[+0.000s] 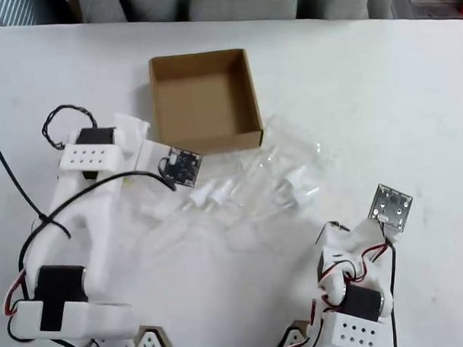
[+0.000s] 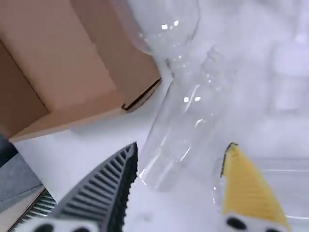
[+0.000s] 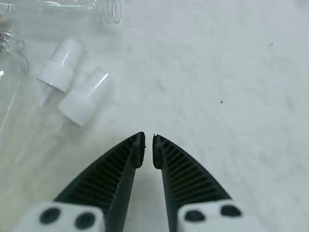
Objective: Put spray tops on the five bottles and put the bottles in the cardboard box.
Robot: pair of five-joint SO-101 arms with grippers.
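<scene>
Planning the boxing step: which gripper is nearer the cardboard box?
Left. The left gripper is just beside the cardboard box; the right gripper sits well away, near two spray tops.

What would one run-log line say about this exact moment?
left gripper open, facing clear bottle | right gripper shut, holding nothing, near two spray tops | cardboard box holds no bottles yet

One open brown cardboard box [image 1: 211,141]. Clear plastic bottles [image 2: 178,130] lying in a heap just beside the box, on its side toward the arms: two told apart near its corner in the left wrist view, the second [image 2: 164,21] touching the first. Whole number in the heap not possible to count. Small white plastic spray tops [image 3: 60,65]: two side by side in the right wrist view, about four among the heap in the high view.
</scene>
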